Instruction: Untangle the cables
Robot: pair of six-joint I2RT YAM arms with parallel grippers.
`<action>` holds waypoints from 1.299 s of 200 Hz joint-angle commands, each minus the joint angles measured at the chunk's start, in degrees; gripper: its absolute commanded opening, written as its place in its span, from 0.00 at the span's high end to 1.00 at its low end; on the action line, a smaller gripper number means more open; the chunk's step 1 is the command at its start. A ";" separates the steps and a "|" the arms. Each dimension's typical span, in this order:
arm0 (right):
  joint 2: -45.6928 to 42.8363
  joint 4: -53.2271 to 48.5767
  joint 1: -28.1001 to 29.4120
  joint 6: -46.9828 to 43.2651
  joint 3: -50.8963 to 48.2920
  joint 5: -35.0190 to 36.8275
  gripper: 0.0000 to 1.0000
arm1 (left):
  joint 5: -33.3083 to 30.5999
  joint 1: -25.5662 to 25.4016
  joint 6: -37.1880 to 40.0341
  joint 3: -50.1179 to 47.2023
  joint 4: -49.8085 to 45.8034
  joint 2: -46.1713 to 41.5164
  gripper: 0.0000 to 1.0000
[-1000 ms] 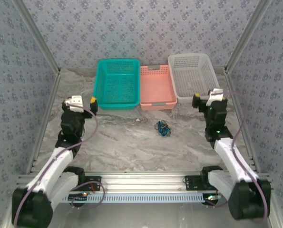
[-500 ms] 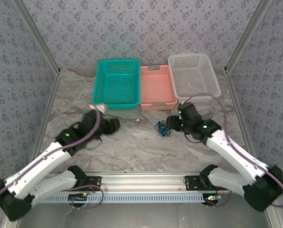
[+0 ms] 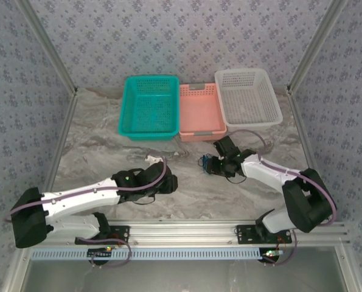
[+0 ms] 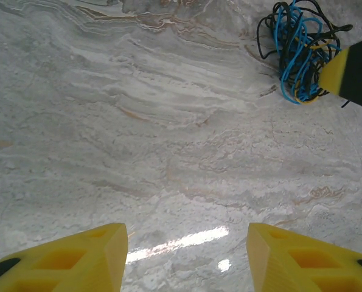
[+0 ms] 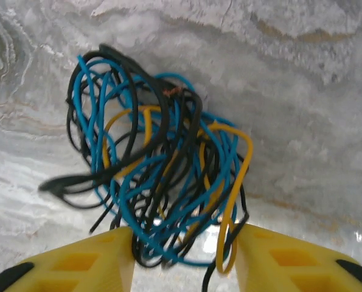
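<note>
Your cables (image 5: 162,182) lie as one knotted clump on the marble table (image 3: 107,146), a little right of centre in the overhead frame and just below the pink basket (image 3: 200,115). From the right wrist, the clump sits mid-frame. Black, blue and orange-yellow strands loop through each other, and one black end trails off to the left.

Your right gripper (image 5: 184,261) is low over the table at the clump's lower end. Its two yellow fingers (image 5: 77,264) sit at the bottom corners of the right wrist frame. The lowest loops of the tangle drop into the gap between them, and an orange-yellow loop touches the inner edge of the finger at lower right. The jaws stand partly apart with wire between them, but you cannot tell whether they pinch it.

Your left gripper (image 4: 187,255) is released. Its yellow fingertips (image 4: 308,258) are spread wide at the bottom of the left wrist frame, with the table's marble between them. It is apart from the cables, which show at the upper right of that frame, where a yellow tip of the right gripper lies against their right side. Overhead, the left arm stretches low across the table, to the left of the tangle.

Along the top of the overhead frame three baskets stand side by side — the teal basket (image 3: 147,109) on the left, the pink one in the middle, the white basket (image 3: 247,97) on the right.
</note>
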 commanded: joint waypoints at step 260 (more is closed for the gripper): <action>-12.10 4.69 6.18 -3.62 -6.76 -6.75 1.00 | 1.85 13.59 -0.75 -0.14 13.84 15.65 1.00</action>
